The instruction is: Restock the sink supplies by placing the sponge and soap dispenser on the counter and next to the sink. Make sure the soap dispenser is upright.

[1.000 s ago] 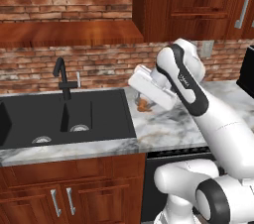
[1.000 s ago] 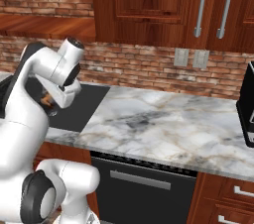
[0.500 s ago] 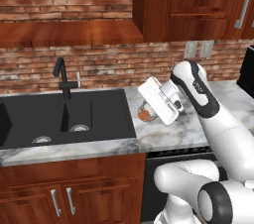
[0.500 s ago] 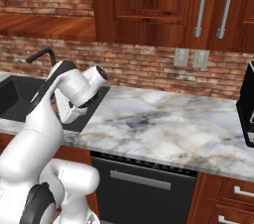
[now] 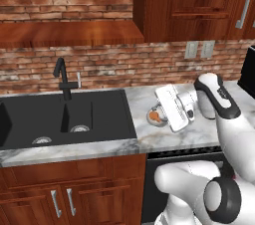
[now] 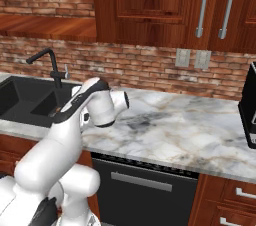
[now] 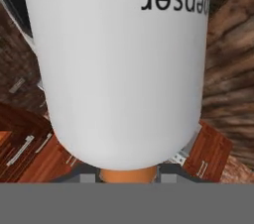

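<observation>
- Black sink (image 5: 30, 119) fills the lower left of the left base view, its faucet (image 5: 62, 77) standing behind it; nothing sits on the marble rim there yet, and no sponge can be made out in these views.
- Marble counter (image 5: 144, 104) runs from the sink's right edge toward the middle of that frame. Compared with a second ago, the white hand has dropped from high against the brick wall to low over this strip, just right of the basin.
- Just right of centre, the soap dispenser (image 5: 171, 107) is carried tilted, its orange end facing the camera and its pale body mostly hidden behind it. I cannot tell whether that end touches the counter.
- That descent suggests the bottle is about to be set down next to the sink, but it is far from upright, so the hand probably needs to rotate before letting go.
- In the hand view the dispenser's white body (image 7: 119, 64) covers the upper and central frame, its printed lettering upside down, with the orange part at the bottom centre.
- The end effector (image 7: 128, 177) is clamped on the dispenser, the bottle reaching straight out from between the finger tips; the grip has hardly changed over the last second.
</observation>
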Robot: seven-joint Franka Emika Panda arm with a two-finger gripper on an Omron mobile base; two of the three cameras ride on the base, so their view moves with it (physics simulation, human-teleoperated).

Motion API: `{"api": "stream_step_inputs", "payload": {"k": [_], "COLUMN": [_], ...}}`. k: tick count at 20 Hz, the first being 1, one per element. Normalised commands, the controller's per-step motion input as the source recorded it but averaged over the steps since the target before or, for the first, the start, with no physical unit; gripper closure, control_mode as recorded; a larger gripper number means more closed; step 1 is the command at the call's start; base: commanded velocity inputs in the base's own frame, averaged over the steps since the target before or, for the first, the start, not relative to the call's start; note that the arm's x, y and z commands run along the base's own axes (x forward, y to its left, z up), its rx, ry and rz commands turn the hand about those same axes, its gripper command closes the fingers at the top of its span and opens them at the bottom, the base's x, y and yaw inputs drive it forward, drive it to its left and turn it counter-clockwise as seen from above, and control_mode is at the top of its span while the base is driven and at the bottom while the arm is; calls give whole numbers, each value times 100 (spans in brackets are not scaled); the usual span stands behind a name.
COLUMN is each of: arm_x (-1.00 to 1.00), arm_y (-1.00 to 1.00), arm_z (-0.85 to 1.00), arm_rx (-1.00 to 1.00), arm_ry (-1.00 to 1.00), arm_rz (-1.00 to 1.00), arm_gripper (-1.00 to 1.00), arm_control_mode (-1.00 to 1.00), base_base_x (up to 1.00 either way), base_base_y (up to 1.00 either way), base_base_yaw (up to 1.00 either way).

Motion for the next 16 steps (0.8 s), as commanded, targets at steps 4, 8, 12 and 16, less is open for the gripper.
{"api": "stream_step_inputs", "payload": {"k": [4, 8, 12, 16], "arm_x": [17, 34, 40, 55], "arm_y": [-36, -21, -8, -2], "arm_z": [0, -4, -7, -3], "arm_rx": [22, 17, 15, 15], "arm_ry": [5, 0, 0, 0], "arm_rz": [0, 0, 0, 0], "arm_gripper": [100, 100, 100, 100], "arm_control_mode": [-100, -100, -100, -100], "base_base_x": [0, 0, 0, 0], "base_base_y": [0, 0, 0, 0], "base_base_yaw": [0, 0, 0, 0]}}
